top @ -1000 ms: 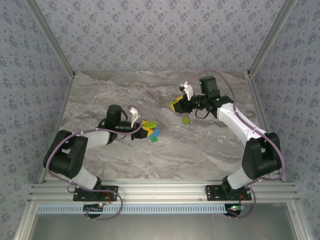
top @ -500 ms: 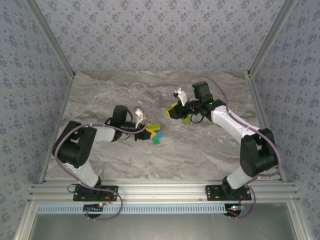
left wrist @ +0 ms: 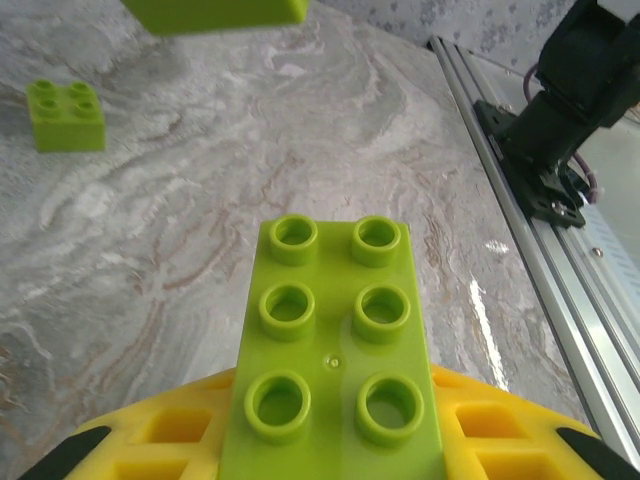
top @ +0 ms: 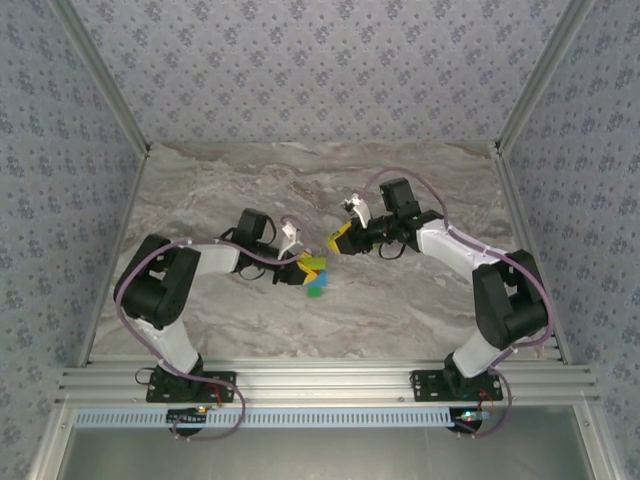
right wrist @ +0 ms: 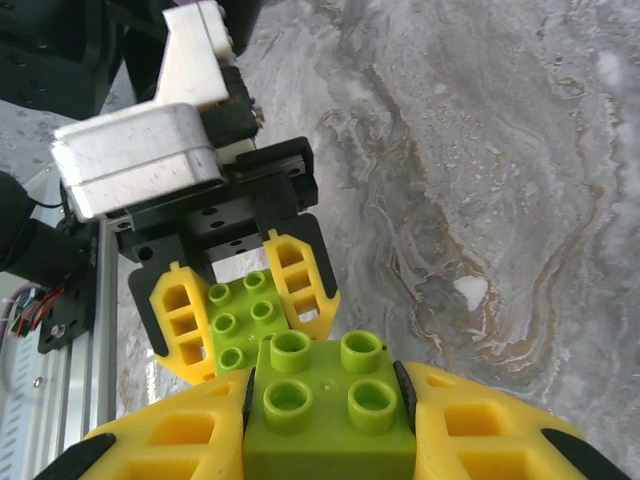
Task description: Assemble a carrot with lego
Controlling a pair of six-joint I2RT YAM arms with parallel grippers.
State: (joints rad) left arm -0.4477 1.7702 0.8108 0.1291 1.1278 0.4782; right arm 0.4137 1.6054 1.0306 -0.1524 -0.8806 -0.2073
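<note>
From the top camera, the left gripper [top: 307,266] is clamping the carrot [top: 314,277], a small cluster of yellow-green, blue and green bricks near the middle of the marble table [top: 220,190]. The right gripper [top: 337,238] is hovering just beyond the carrot and slightly to its right, close but apart. What it is holding is too small to make out here.

In the left wrist camera, the left gripper [left wrist: 330,445] is squeezing the carrot [left wrist: 335,340] between its yellow fingers [left wrist: 150,445], and the carrot's six-stud yellow-green top is facing the lens. A small brick [left wrist: 215,10] is hanging just ahead of the carrot, and a loose brick [left wrist: 65,115] is lying on the table [left wrist: 300,130] well off to the carrot's left.

In the right wrist camera, the right gripper [right wrist: 330,425] is pinching the small brick [right wrist: 328,395], four studs up, between its yellow fingers [right wrist: 480,440]. Just beyond it, the left gripper [right wrist: 240,335] is gripping the carrot [right wrist: 240,318]. Whether the carrot and the small brick are touching cannot be told.
</note>
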